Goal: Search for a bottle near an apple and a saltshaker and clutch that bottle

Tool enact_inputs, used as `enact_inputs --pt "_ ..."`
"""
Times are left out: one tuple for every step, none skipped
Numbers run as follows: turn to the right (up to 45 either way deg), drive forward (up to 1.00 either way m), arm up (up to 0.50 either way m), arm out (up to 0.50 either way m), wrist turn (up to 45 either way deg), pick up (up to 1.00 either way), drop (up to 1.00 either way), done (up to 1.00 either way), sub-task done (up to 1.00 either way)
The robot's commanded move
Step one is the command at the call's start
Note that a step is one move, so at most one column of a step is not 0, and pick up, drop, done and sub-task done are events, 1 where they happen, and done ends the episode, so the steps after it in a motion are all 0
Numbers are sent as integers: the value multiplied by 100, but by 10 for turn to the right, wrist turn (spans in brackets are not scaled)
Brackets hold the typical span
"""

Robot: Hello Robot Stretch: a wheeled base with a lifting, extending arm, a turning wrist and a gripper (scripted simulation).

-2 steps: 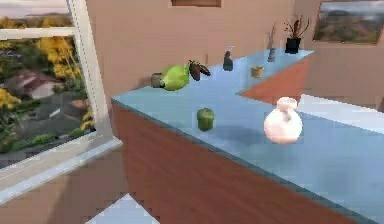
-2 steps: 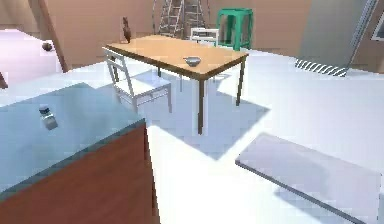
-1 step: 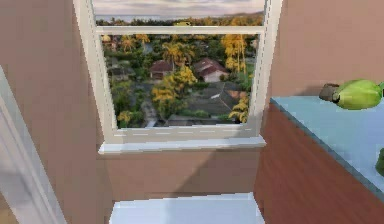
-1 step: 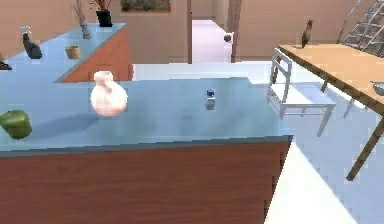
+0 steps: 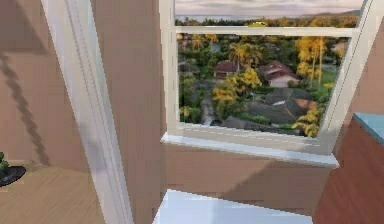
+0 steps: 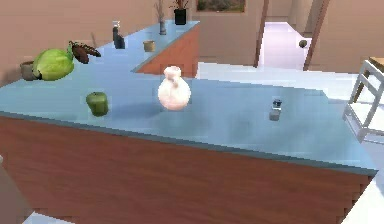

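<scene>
A long blue countertop (image 6: pixel 230 125) with a brown wooden front runs across the arm side view. On it a small green round thing, like an apple (image 6: pixel 97 103), sits left of a pale rounded vase (image 6: pixel 173 90). Farther right stands a small grey shaker (image 6: pixel 275 109). A small dark bottle (image 6: pixel 119 38) stands at the far back left of the counter, well away from these.
A leafy green lump (image 6: pixel 55 64), a dark object (image 6: pixel 84 50), a cup (image 6: pixel 27 70) and a potted plant (image 6: pixel 181 14) also sit on the counter. A white chair (image 6: pixel 368 95) stands at the right. Ahead are a large window (image 5: pixel 265 70), a white frame (image 5: pixel 90 110) and a counter corner (image 5: pixel 370 125).
</scene>
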Motion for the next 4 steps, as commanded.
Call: enact_inputs --pt "0 0 50 0 0 0 0 0 0" --pt "0 0 38 0 0 0 0 0 0" --pt "0 0 0 50 0 0 0 0 0" --pt "0 0 0 0 450 0 0 0 0"
